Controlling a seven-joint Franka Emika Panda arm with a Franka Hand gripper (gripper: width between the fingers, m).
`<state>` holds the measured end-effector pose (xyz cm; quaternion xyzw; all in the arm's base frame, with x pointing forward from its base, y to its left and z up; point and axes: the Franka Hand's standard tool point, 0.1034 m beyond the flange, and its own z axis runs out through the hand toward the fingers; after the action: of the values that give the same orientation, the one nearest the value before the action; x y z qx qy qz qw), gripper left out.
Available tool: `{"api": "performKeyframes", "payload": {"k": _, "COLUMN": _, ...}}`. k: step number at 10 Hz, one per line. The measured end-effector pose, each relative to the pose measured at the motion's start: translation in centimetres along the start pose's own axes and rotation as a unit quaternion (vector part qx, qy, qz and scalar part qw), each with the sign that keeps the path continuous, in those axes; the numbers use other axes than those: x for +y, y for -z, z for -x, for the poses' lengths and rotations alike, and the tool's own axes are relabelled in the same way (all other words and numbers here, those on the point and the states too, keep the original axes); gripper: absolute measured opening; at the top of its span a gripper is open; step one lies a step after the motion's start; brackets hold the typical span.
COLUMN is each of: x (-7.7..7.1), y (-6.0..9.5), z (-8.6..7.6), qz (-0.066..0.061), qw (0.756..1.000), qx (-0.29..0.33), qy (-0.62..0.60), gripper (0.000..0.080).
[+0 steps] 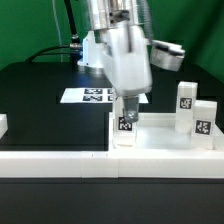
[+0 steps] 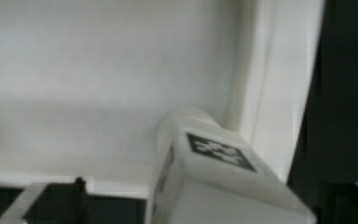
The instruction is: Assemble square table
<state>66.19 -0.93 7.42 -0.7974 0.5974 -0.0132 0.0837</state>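
The square table top point(image 1: 160, 135) was white plastic, tray-like, with a raised rim, and lay flat on the black worktop point(image 1: 40, 100) toward the exterior view's right, pushed up against the long white border wall point(image 1: 60, 160) at the front. Its near-left corner carried one short white leg point(image 1: 126, 127), upright, with a black-and-white marker tag on its face. Two more tagged white legs stood at the exterior view's right edge: leg one point(image 1: 187, 100) further back, leg two point(image 1: 204, 125) nearer, both upright, close together. The tool point(image 1: 128, 100) hung straight over the corner leg, fingers pointing down at either side of its upper end; jaws looked spread apart, no clear contact with the leg, so released, not gripping. The wrist view showed the same leg point(image 2: 211, 160) close up, square top and tag facing the camera, sitting in the tray corner beside the raised rim point(image 2: 274, 70), with the tray floor pale and bare behind it. The marker board point(image 1: 95, 96) lay flat on the worktop behind the tool, well apart from the tray.
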Motion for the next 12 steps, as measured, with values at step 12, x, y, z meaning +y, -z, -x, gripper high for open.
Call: {"api": "performKeyframes", "payload": {"k": 12, "x": -0.7, "y": 0.4, "z": -0.8, "qz": 0.008, "qw": 0.951, "qx": 0.04, "qy": 0.305, "gripper": 0.0383}}
